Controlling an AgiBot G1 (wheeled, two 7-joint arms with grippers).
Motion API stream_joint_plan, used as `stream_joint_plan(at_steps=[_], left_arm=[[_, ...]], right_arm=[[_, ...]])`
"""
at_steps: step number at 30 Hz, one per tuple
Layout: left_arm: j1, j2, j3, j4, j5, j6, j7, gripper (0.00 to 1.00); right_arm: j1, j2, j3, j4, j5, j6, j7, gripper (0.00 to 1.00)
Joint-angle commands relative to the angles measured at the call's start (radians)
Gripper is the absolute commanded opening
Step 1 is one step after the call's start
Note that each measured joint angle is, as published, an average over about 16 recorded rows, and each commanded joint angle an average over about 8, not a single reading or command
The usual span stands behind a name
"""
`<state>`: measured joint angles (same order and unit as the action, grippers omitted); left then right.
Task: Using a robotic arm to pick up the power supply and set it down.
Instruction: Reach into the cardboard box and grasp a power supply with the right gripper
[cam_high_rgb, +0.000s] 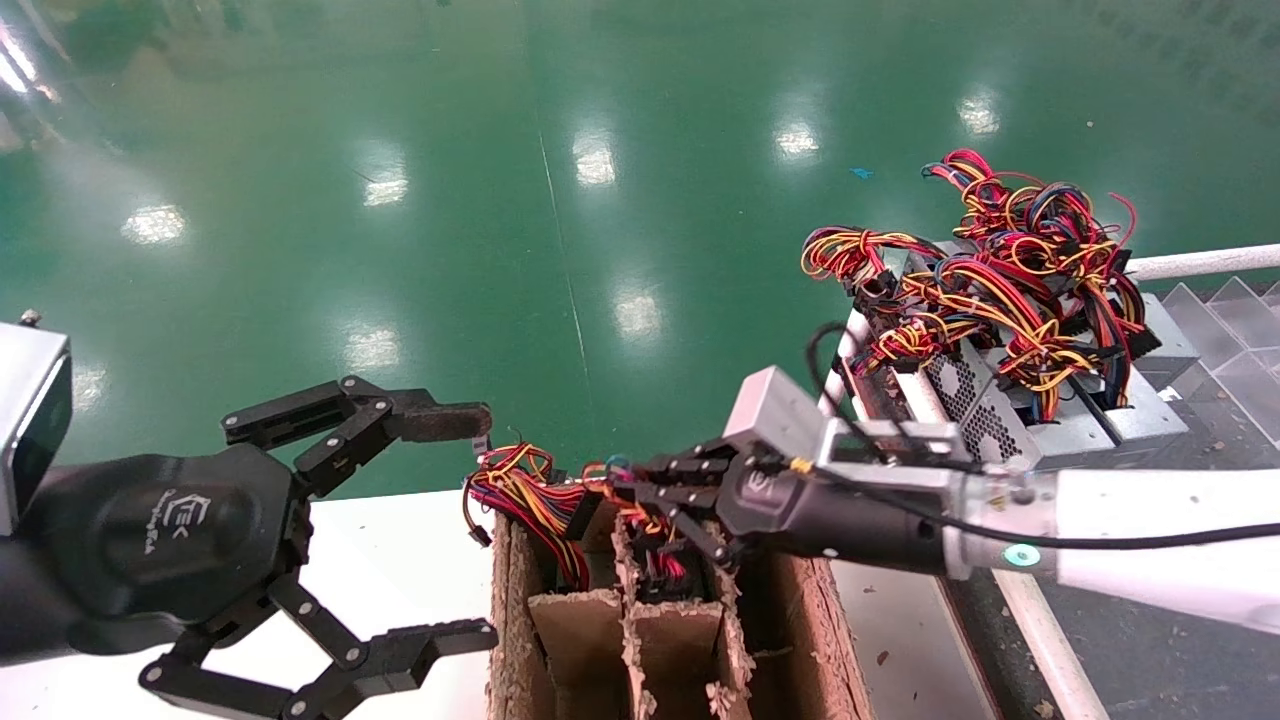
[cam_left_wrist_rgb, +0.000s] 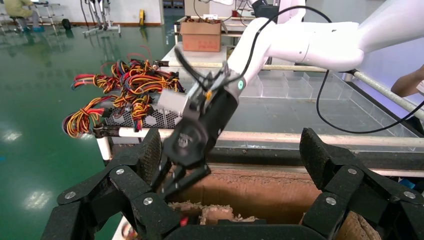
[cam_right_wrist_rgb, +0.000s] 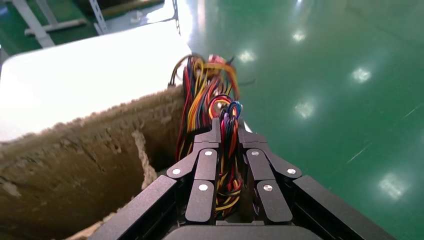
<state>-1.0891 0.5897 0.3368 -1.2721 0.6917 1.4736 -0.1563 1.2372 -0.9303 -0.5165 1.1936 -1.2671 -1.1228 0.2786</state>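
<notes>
My right gripper (cam_high_rgb: 625, 490) (cam_right_wrist_rgb: 228, 125) is shut on a twisted bundle of red, yellow and black wires (cam_high_rgb: 525, 488) (cam_right_wrist_rgb: 205, 95) that rises out of the far end of the brown cardboard divider box (cam_high_rgb: 800, 620) (cam_right_wrist_rgb: 75, 165). The metal body of this power supply is hidden down in a compartment. In the left wrist view the right gripper (cam_left_wrist_rgb: 172, 186) hangs over the box's (cam_left_wrist_rgb: 260, 192) far wall. My left gripper (cam_high_rgb: 478, 528) (cam_left_wrist_rgb: 231, 150) stays wide open beside the box's left side, holding nothing.
More silver power supplies (cam_high_rgb: 1000, 400) (cam_left_wrist_rgb: 150, 117) with tangled wires are piled on a white-railed cart (cam_high_rgb: 1200, 262) to the right. A white table surface (cam_high_rgb: 400, 560) lies left of the box. Glossy green floor (cam_high_rgb: 600, 200) stretches beyond.
</notes>
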Motion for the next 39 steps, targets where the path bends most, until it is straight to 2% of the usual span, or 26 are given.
stream_joint_plan(at_steps=[1,9,17,22,30,35,39], left_arm=[[0.000,0.000,0.000,0.000,0.000,0.000,0.000,1.00],[0.000,0.000,0.000,0.000,0.000,0.000,0.000,1.00],[0.000,0.000,0.000,0.000,0.000,0.000,0.000,1.00],[0.000,0.000,0.000,0.000,0.000,0.000,0.000,1.00],[0.000,0.000,0.001,0.000,0.000,0.000,0.000,1.00],[0.000,0.000,0.001,0.000,0.000,0.000,0.000,1.00],[0.000,0.000,0.001,0.000,-0.001,0.000,0.000,1.00]], right_arm=[[0.000,0.015,0.010,0.018,0.014,-0.004,0.004,0.00],[0.059,0.139,0.137,0.118,0.147,-0.006,0.048,0.00],[0.184,0.250,0.274,0.135,0.212,0.069,0.070,0.00],[0.272,0.316,0.317,0.131,0.154,0.151,0.078,0.00],[0.374,0.436,0.316,0.098,-0.031,0.244,0.102,0.00],[0.402,0.527,0.302,0.042,-0.114,0.228,0.140,0.00],[0.393,0.609,0.294,-0.012,-0.131,0.166,0.168,0.00]])
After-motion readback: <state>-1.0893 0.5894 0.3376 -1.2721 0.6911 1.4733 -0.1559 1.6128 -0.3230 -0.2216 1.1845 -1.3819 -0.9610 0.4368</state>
